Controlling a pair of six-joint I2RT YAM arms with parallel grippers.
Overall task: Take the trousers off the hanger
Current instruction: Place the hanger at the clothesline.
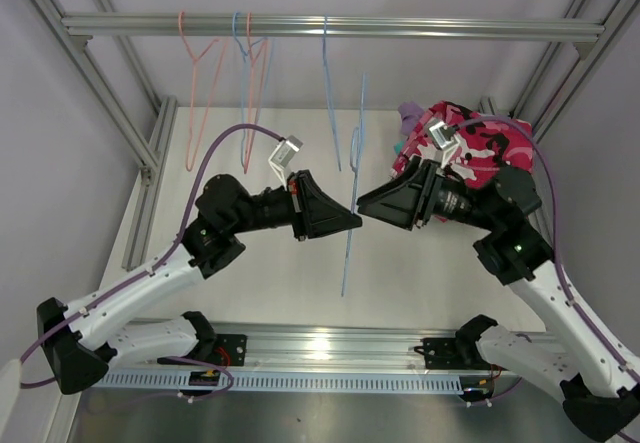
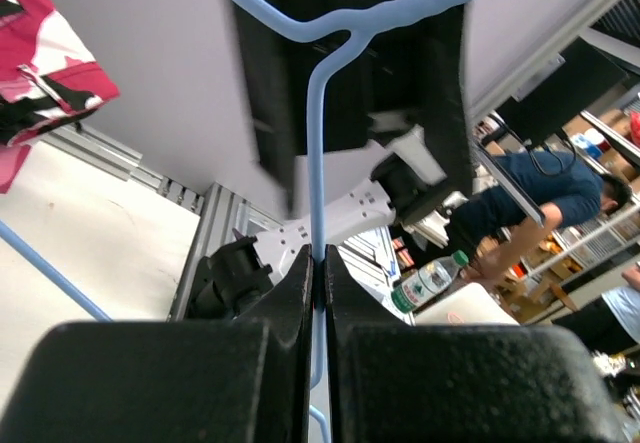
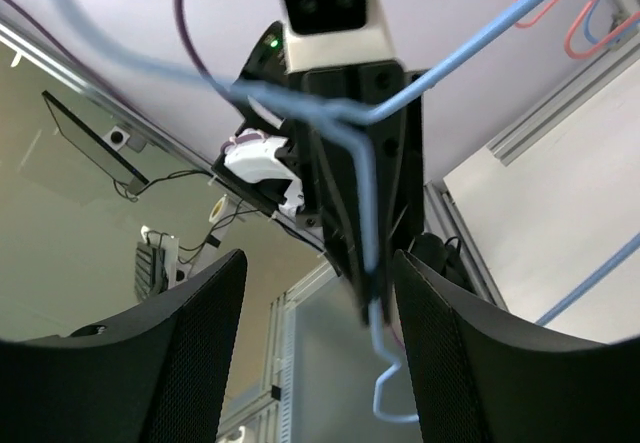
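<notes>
A bare blue hanger (image 1: 347,253) stands nearly upright between the two arms. My left gripper (image 1: 352,221) is shut on its wire stem, which shows pinched between the black fingers in the left wrist view (image 2: 320,263). Facing it, my right gripper (image 1: 366,205) is open, its fingers spread on either side of the hanger (image 3: 365,193) without touching it. The trousers lie in a heap at the back right, with the pink camouflage pair (image 1: 470,148) on top and lilac cloth (image 1: 410,113) at its far edge. That camouflage pair (image 2: 40,63) also shows in the left wrist view.
Several empty hangers hang from the overhead rail (image 1: 450,29): a pink one (image 1: 195,73), a pink and blue pair (image 1: 252,63) and a blue one (image 1: 328,73). Frame posts run along both sides of the table.
</notes>
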